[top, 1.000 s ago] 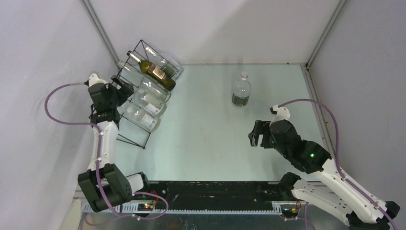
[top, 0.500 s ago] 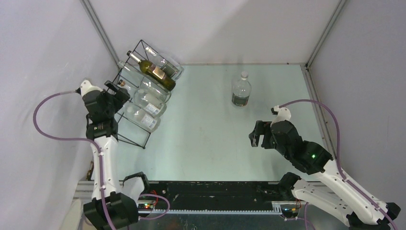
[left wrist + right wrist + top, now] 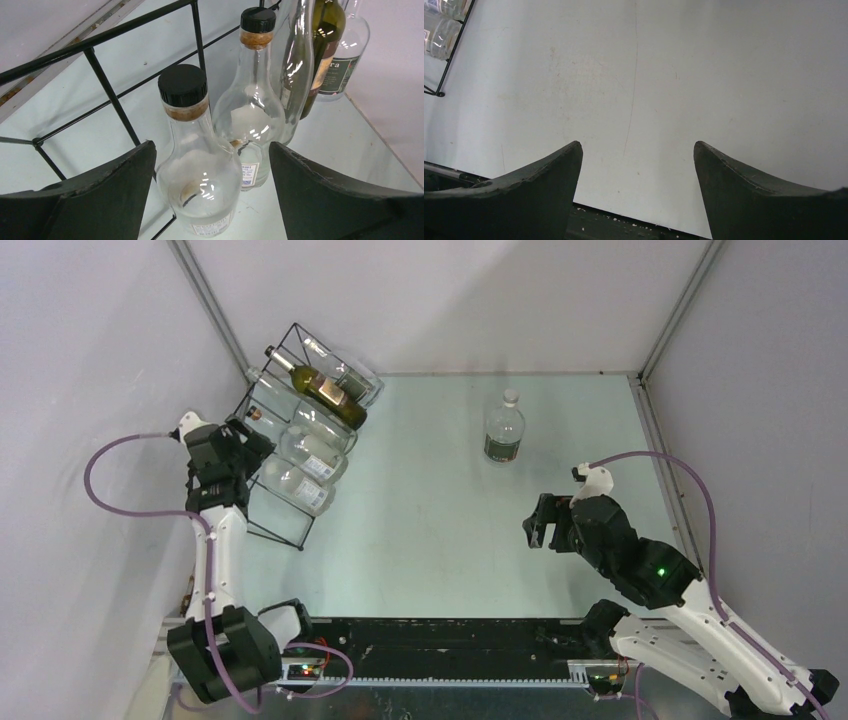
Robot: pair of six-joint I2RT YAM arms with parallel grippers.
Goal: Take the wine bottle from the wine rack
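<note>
The wine rack (image 3: 300, 546), a black wire frame, stands at the far left and holds several bottles on their sides. One is a dark wine bottle (image 3: 325, 390); below it lie three clear bottles (image 3: 314, 452) (image 3: 298, 488). My left gripper (image 3: 245, 435) is open at the rack's left side, by the bottle necks. In the left wrist view the gripper (image 3: 210, 145) frames the nearest clear, black-capped bottle (image 3: 197, 175), with its fingers apart from the glass. A rack wire (image 3: 107, 90) runs to its left. My right gripper (image 3: 540, 520) is open and empty over the table.
A clear bottle with a dark label (image 3: 504, 428) stands upright on the table at the back, right of middle. Grey walls close in on the left, back and right. The right wrist view shows bare tabletop (image 3: 639, 75) and the rack's corner at top left.
My left arm has shifted its wrist a little nearer beside the rack, the gripper staying open at the bottle necks. The right arm has barely moved.
</note>
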